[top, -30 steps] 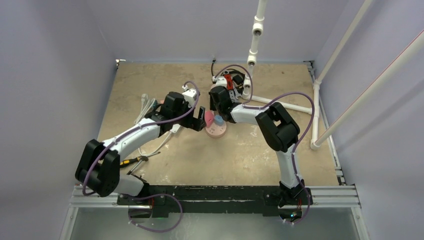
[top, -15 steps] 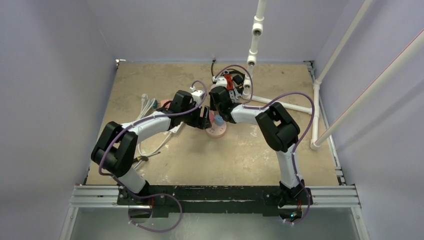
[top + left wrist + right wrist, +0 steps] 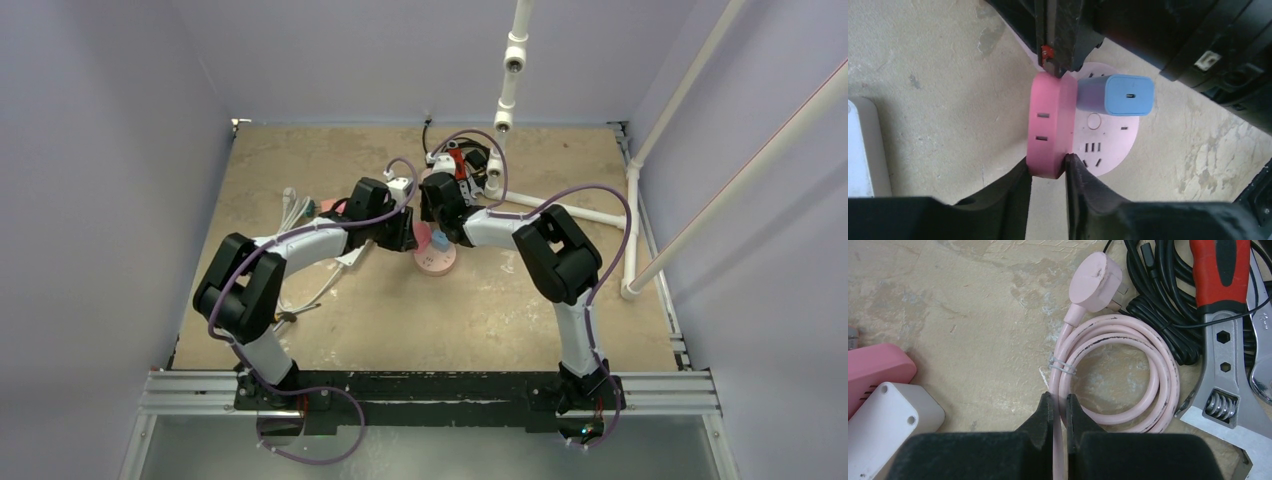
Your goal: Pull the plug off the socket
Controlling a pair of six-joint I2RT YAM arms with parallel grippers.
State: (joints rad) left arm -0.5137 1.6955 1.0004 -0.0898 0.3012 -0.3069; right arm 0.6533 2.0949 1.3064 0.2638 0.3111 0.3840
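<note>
The socket (image 3: 1048,125) is a flat pink disc lying on the table, its slotted face (image 3: 1108,147) turned up. The light-blue plug (image 3: 1125,95) sticks out of that face. My left gripper (image 3: 1047,159) is closing on the darker pink plug on the socket, one finger against each flat side. From above, the socket (image 3: 436,262) and plug (image 3: 438,241) sit mid-table between both wrists. My right gripper (image 3: 1059,396) is shut on the socket's pink cord (image 3: 1168,375), which lies coiled on the table. Its dark fingers (image 3: 1060,35) stand at the disc's upper rim in the left wrist view.
A red-handled wrench (image 3: 1223,270) and black cables (image 3: 1158,300) lie right of the coil. The cord's pink wall plug (image 3: 1096,282) rests above it. A white power strip (image 3: 890,420) and a pink block (image 3: 875,370) lie left. White pipes (image 3: 560,208) cross the back right.
My left arm swung right to the socket and its jaws went from wide open to closing on the darker pink plug. The right arm has stayed in place on the cord.
</note>
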